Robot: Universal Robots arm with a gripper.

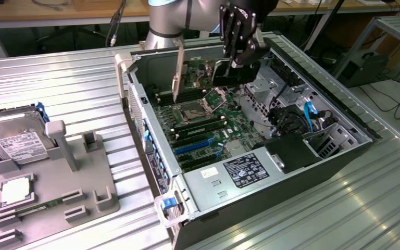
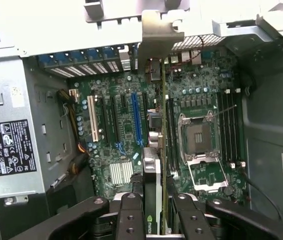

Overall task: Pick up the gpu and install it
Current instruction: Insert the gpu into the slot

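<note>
In the exterior view the gpu (image 1: 224, 77), a thin dark card with a long silvery bracket (image 1: 177, 73) at one end, hangs on edge over the open computer case (image 1: 339, 117). My gripper (image 1: 236, 61) is shut on its upper edge, above the motherboard (image 1: 207, 125). Seen from the wrist, the gpu (image 2: 157, 150) runs edge-on between my two black fingers (image 2: 130, 215), with its bracket (image 2: 159, 35) at the case's rear wall. It hovers above the board, roughly between the blue slot (image 2: 136, 117) and the CPU socket (image 2: 199, 145). Whether it touches a slot I cannot tell.
On the exterior view's left, a grey fixture (image 1: 82, 172) on the ribbed metal table holds a silver hard drive (image 1: 16, 138) and a square CPU chip (image 1: 16, 190). Inside the case sit a labelled power supply (image 1: 245, 169), drive cages and cables (image 1: 304, 120).
</note>
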